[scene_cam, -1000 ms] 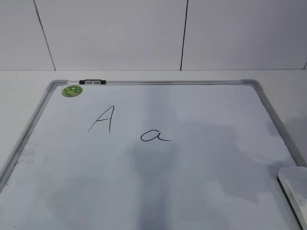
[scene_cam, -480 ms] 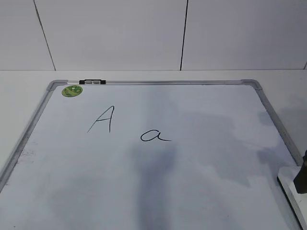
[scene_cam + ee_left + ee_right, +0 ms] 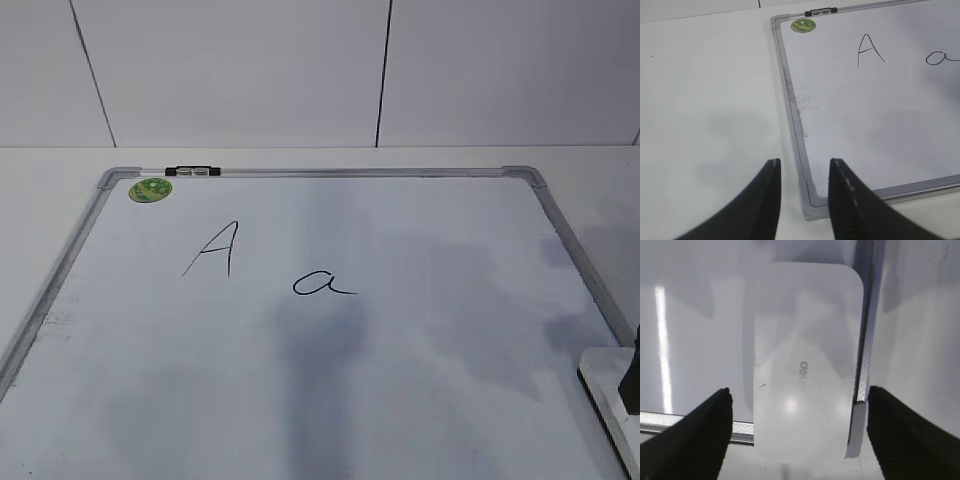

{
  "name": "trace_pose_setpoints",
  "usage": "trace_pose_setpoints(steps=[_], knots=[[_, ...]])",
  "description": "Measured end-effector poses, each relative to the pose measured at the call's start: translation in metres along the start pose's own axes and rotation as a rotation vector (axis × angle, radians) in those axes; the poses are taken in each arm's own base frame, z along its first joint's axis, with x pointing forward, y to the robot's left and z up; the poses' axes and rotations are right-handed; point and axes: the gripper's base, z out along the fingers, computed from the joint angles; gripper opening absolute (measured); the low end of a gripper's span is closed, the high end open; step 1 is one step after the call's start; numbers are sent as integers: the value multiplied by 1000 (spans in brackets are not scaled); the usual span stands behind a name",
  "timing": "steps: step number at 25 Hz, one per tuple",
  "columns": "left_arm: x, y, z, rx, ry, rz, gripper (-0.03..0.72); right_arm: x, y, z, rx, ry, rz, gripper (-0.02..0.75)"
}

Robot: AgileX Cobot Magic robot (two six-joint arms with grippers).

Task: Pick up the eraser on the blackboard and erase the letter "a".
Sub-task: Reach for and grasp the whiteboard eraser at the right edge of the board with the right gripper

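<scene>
The blackboard (image 3: 420, 330) is a white board with a grey frame, flat on the table. The letter "a" (image 3: 322, 285) is near its middle, right of a capital "A" (image 3: 212, 249). The eraser (image 3: 608, 385) lies at the board's near right corner; in the right wrist view it (image 3: 807, 355) is a white block with grey print. My right gripper (image 3: 799, 405) is open, with a finger on each side of the eraser and not touching it; one dark finger (image 3: 630, 375) shows in the exterior view. My left gripper (image 3: 804, 172) is open and empty above the board's near left corner (image 3: 810, 207).
A round green sticker (image 3: 150, 189) and a small black-and-silver clip (image 3: 193, 171) sit at the board's far left corner. A white tiled wall (image 3: 320, 70) rises behind the table. Bare white tabletop (image 3: 705, 110) lies left of the board.
My right gripper's dark finger has come into the exterior view at the right edge, over the eraser. The eraser and the writing have not moved.
</scene>
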Motion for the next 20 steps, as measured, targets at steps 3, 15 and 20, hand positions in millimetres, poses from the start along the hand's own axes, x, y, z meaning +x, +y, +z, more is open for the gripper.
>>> trace_pose_setpoints(steps=[3, 15, 20], knots=[[0, 0, 0, 0, 0, 0, 244, -1, 0, 4, -1, 18, -2, 665], [0, 0, 0, 0, 0, 0, 244, -5, -1, 18, -15, 78, -36, 666], [0, 0, 0, 0, 0, 0, 244, -6, -1, 21, -15, 84, -37, 666]])
